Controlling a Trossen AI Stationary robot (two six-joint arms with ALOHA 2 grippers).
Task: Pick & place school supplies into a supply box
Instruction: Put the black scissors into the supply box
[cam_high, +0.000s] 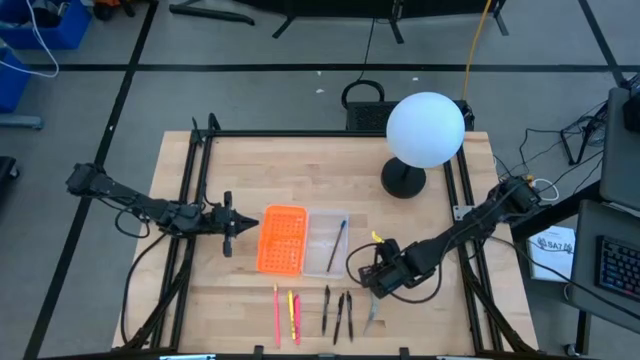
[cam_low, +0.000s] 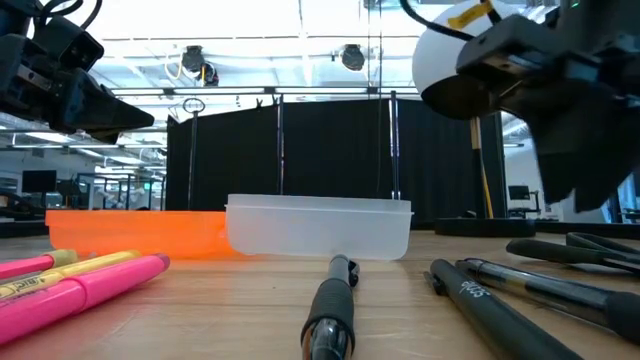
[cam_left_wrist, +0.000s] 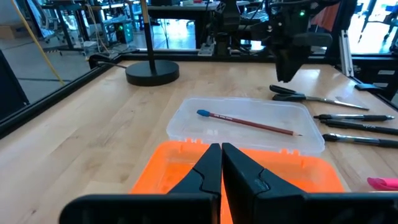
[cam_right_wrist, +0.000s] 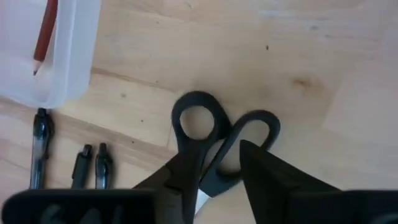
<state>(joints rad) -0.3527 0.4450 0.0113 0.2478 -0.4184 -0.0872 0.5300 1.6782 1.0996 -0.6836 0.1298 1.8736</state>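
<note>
The black-handled scissors (cam_high: 372, 310) lie flat near the table's near edge. In the right wrist view their two handle loops (cam_right_wrist: 224, 140) show between my fingers. My right gripper (cam_high: 378, 283) (cam_right_wrist: 214, 158) is open and hangs just above them; in the low view it stands clear of the table. The clear supply box (cam_high: 325, 243) (cam_left_wrist: 180, 127) holds a red pencil (cam_left_wrist: 249, 123). Pink and yellow pens (cam_high: 285, 314) and three black pens (cam_high: 338, 312) lie in a row in front of the box. My left gripper (cam_high: 228, 222) (cam_left_wrist: 221, 163) is shut and waits left of the orange tray.
The orange perforated tray (cam_high: 282, 238) stands against the supply box's left side. A lamp with a white globe (cam_high: 425, 128) and a black round base (cam_high: 403, 178) stands at the far right. Bare wood lies right of the scissors and left of the pink pen.
</note>
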